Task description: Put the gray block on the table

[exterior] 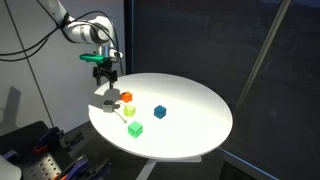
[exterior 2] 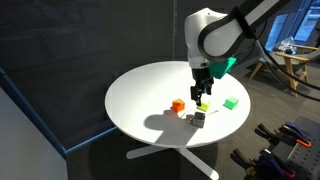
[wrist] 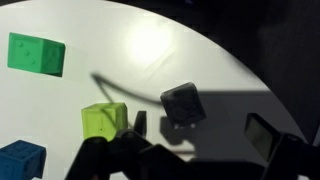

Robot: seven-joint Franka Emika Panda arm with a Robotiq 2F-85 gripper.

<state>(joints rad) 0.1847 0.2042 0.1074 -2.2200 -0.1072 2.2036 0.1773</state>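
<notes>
Block (wrist: 183,104), gray, below spread fingers (wrist: 262,136)

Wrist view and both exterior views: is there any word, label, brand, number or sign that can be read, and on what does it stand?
None can be read.
The green cube shows faint dark spots on one face, too blurred to read as any sign.
The gray block, yellow-green cube, blue cube, table and tool show no legible marking.

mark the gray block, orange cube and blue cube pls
gray block (wrist: 183,103), wrist view, middle of its top face.
orange cube (exterior: 126,97), in an exterior view, cube centre.
blue cube (exterior: 159,111), in an exterior view, cube centre.
</notes>
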